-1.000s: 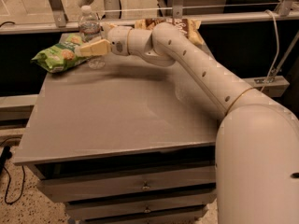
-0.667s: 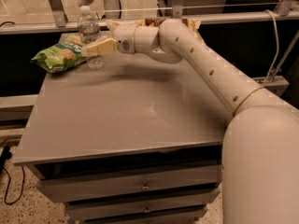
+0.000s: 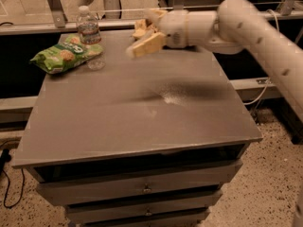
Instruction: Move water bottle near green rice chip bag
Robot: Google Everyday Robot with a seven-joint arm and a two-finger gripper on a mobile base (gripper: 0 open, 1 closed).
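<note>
Big grey table (image 3: pixel 142 122) with drawers (image 3: pixel 147 189) under it takes up most of the shot; the white arm (image 3: pixel 255 27) reaches in from the right, up over the back half of the tabletop; the green rice chip bag (image 3: pixel 64 56) lies crumpled at the back left corner; the water bottle (image 3: pixel 88 31) stands upright right behind it, touching or as good as touching the bag's far edge; the pincer (image 3: pixel 135 49) hangs in the air over the back middle of the table, well apart from the bottle, pointing left toward it; honestly can't tell if it's open or closed.
</note>
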